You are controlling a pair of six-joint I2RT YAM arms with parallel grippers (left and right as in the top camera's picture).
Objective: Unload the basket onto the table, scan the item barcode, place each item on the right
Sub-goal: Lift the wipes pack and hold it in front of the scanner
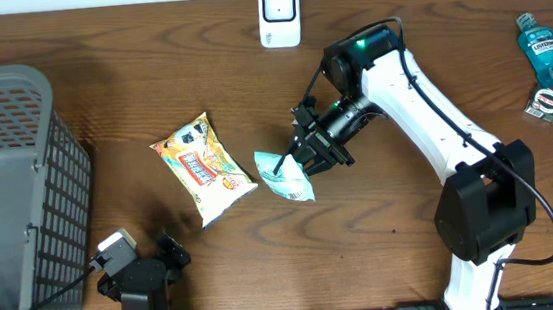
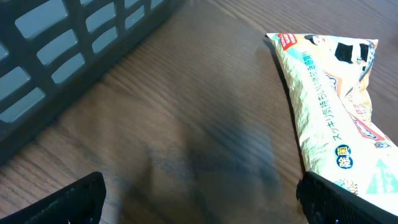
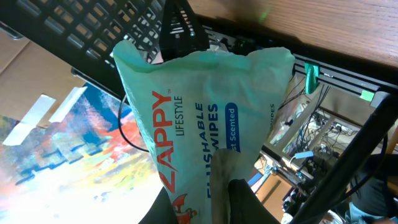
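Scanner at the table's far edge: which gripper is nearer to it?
Right. The right gripper, shut on the wipes pack, is mid-table, directly below the scanner in the overhead view. The left gripper is open at the near edge beside the basket, much farther away.

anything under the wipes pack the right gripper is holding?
Only bare wooden table shows around the Zappy wipes pack, pinched in the right gripper. The patch directly beneath is covered by the pack itself. The sanitizing pouch lies beside it.
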